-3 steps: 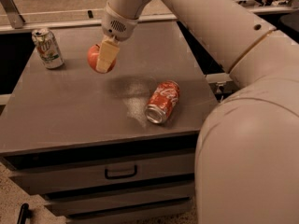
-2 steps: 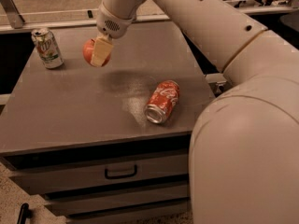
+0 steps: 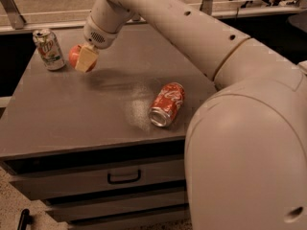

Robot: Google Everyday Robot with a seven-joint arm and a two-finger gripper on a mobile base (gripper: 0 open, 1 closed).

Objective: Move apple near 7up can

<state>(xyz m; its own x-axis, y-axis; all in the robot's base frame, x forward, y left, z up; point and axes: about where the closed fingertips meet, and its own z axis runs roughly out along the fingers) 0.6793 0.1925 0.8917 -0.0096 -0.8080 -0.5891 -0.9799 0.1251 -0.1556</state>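
Note:
The orange-red apple [image 3: 75, 55] is held between the cream fingers [image 3: 86, 59] of my gripper [image 3: 82, 59], just above the grey tabletop at the far left. The gripper is shut on it; one finger covers the apple's right side. The white-and-green 7up can [image 3: 48, 49] stands upright at the far left corner, a short gap to the left of the apple. My arm reaches in from the upper right and hides part of the table's back.
A red Coca-Cola can [image 3: 167, 104] lies on its side near the table's front right. The grey table [image 3: 72, 114] has drawers with a dark handle [image 3: 124, 177] below. My large arm body fills the right side. A railing runs behind the table.
My gripper has carried the apple to the left and a little away, closer to the 7up can. The two cans have not moved.

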